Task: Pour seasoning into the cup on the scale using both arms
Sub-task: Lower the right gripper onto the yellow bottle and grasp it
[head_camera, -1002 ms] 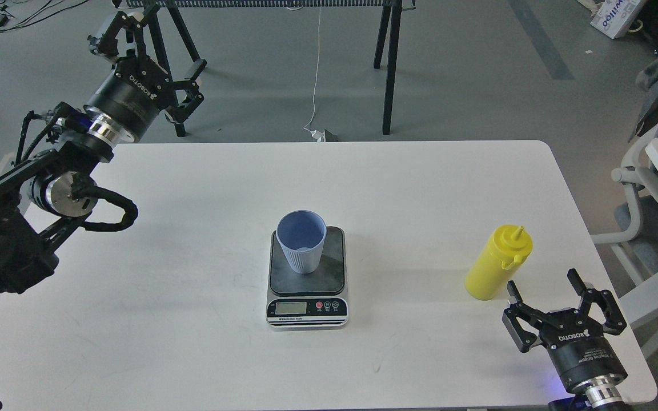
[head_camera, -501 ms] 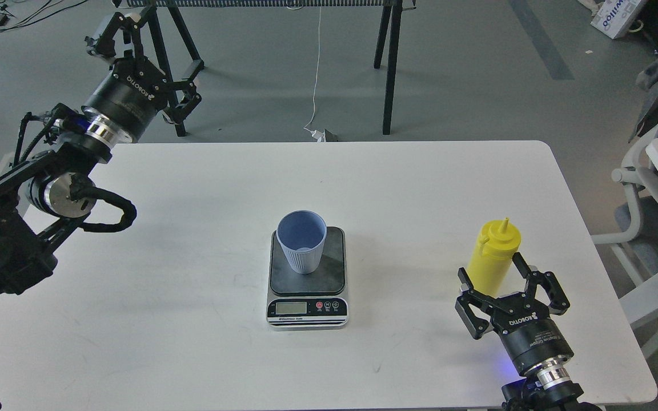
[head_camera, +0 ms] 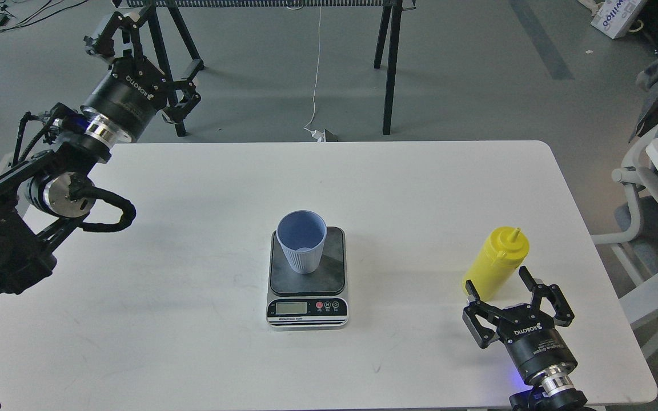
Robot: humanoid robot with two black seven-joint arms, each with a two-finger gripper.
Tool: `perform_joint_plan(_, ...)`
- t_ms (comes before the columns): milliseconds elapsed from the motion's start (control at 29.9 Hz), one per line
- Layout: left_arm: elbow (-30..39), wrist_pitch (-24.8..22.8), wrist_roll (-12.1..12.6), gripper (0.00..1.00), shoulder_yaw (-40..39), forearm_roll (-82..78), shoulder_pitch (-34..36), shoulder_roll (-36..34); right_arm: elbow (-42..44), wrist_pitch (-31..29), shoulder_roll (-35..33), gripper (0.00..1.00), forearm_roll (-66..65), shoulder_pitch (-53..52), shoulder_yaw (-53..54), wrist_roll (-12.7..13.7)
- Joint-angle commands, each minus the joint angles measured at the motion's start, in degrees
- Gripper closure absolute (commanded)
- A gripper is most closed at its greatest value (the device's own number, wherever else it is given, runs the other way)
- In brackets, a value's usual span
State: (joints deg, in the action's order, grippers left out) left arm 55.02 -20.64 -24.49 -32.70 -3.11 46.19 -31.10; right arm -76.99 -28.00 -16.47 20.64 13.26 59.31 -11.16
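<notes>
Right pincer (head_camera: 500,291) gapes just short of your bottle (head_camera: 497,262), gripping nothing, left pincer (head_camera: 152,74) idles open; cup (head_camera: 301,241) waits on scale (head_camera: 307,285), pouring unstarted.

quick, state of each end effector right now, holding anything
Left end effector: raised past the table's far left corner, fingers spread, open, holding nothing.
Right end effector: open, fingers just short of the seasoning, not closed on it.
</notes>
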Motion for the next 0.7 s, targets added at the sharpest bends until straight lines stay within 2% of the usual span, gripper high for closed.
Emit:
perform_joint_plan(0, 0.00, 0.08, -0.03, 0.00, 0.00, -0.06, -0.04, 0.08, 1.05, 0.00, 0.04, 0.02, 0.10, -0.08, 0.28, -0.09)
perform_joint_plan(668, 0.00, 0.60, 0.06, 0.00, 0.09, -0.06, -0.04, 0.16, 11.69, 0.00, 3.73, 0.03, 2.13, -12.47, 0.01, 0.35)
